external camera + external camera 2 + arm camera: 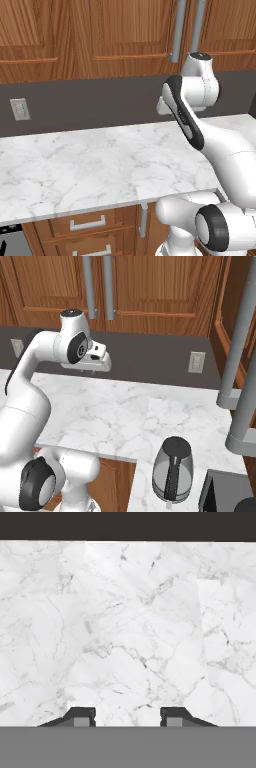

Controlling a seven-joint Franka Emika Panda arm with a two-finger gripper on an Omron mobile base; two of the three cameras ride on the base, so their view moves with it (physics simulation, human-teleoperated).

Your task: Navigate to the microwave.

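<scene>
Tool [128, 716] released, fingers [80, 716] apart above white marble counter [125, 627], kettle [171, 468] well off to its right, no readable writing.

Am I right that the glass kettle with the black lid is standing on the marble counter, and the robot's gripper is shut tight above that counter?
Not quite. The kettle does stand on the marble counter, but the gripper is open: the hand view shows its two fingertips set well apart over bare marble, holding nothing.
</scene>
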